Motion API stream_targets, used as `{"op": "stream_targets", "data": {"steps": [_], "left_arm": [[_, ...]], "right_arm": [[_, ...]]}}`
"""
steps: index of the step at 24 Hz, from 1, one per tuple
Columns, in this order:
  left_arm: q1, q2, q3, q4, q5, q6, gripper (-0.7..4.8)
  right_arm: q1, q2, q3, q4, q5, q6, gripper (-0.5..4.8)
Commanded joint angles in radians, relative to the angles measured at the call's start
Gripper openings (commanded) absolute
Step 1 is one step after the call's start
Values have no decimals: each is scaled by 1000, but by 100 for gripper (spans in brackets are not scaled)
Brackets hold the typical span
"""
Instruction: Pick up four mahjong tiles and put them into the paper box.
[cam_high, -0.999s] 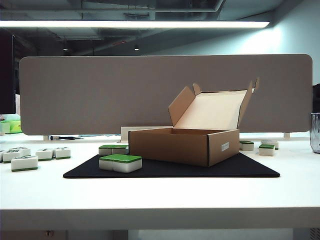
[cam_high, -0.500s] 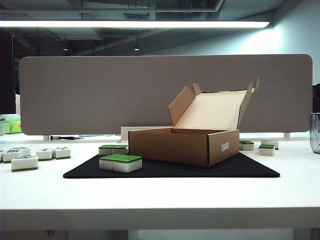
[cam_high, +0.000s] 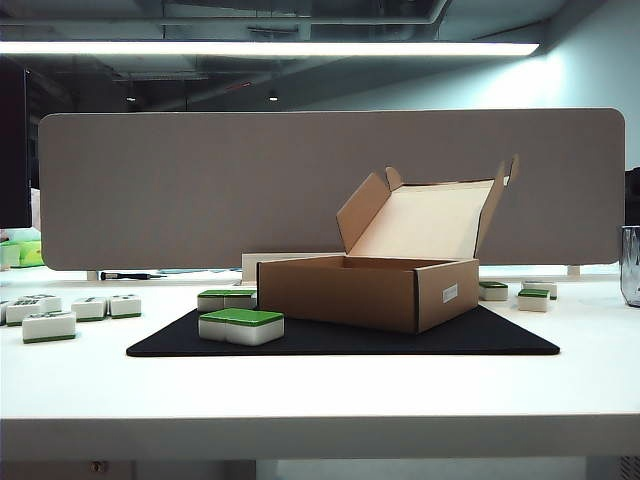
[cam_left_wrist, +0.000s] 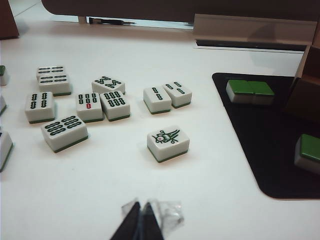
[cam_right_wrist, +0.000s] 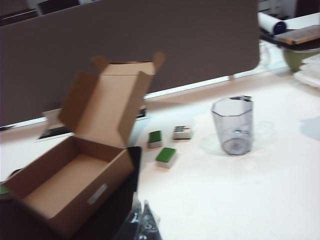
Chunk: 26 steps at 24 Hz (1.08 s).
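The open brown paper box (cam_high: 365, 290) stands on a black mat (cam_high: 340, 338), its lid up; the right wrist view shows its bare inside (cam_right_wrist: 70, 185). Green-topped mahjong tiles (cam_high: 241, 325) lie in pairs on the mat left of the box, the second pair (cam_high: 225, 299) behind. Several face-up tiles (cam_left_wrist: 168, 142) lie on the white table beyond my left gripper (cam_left_wrist: 141, 206), which is shut and holds nothing. My right gripper (cam_right_wrist: 140, 205) hovers shut and holds nothing beside the box, near three tiles (cam_right_wrist: 166, 156). Neither arm appears in the exterior view.
A clear plastic cup (cam_right_wrist: 232, 125) stands on the table to the right of the box. A grey partition (cam_high: 330, 185) closes off the back of the table. More loose tiles lie at the left (cam_high: 48, 325) and right (cam_high: 533, 299) of the mat.
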Motion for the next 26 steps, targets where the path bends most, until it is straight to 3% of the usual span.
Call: {"op": "stream_targets", "data": {"steps": [1,9,19,26], "left_arm": [[-1,0,1,-15,-4,-2,-6],[-1,0,1,-15,-4,-2,-6],[-1,0,1,-15,-4,-2,-6],[-1,0,4,-15,8,-10,-6]], "right_arm": [[1,-8,68,-101,-35,-3,-2],[0,-8,208,-277,-135,-3,-2],[0,-8,329,-425,-353,-3,-2],[0,-8,348,-470,-372,-3,-1]]}}
